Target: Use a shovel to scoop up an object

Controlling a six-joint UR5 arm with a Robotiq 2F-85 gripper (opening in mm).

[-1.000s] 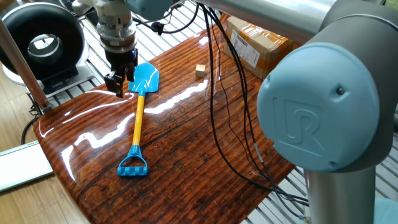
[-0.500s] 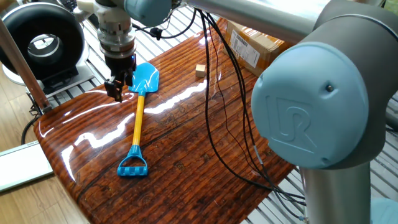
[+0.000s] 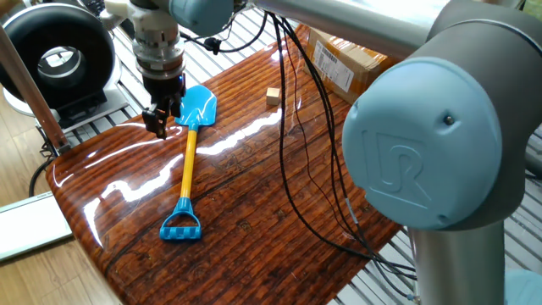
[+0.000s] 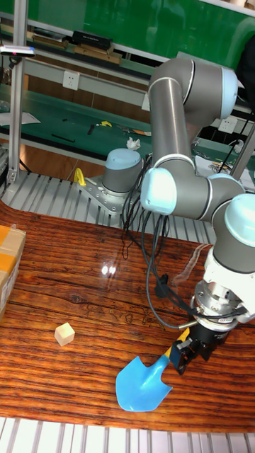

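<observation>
The shovel lies flat on the wooden table, its blue blade (image 3: pixel 197 105) towards the back, the yellow shaft (image 3: pixel 190 161) running forward to the blue D-handle (image 3: pixel 181 226). My gripper (image 3: pixel 163 115) points down beside the blade's neck. Its dark fingers stand a little apart with nothing held. From the tall fixed view the gripper (image 4: pixel 185 352) sits over the shaft just behind the blade (image 4: pixel 144 384), hiding most of the shaft. The object, a small tan cube (image 3: pixel 273 97) (image 4: pixel 64 333), rests alone on the table, well clear of the blade.
A brown taped cardboard box (image 3: pixel 349 52) stands at the table's back right edge. A black round device (image 3: pixel 58 58) sits off the table's left. Black cables (image 3: pixel 301 161) hang over the middle of the table. The arm's large grey-blue joint (image 3: pixel 423 161) fills the right foreground.
Since one second ago my gripper has barely moved near the blade's neck. The shovel and cube have not moved. Nothing differs over the last half second.
</observation>
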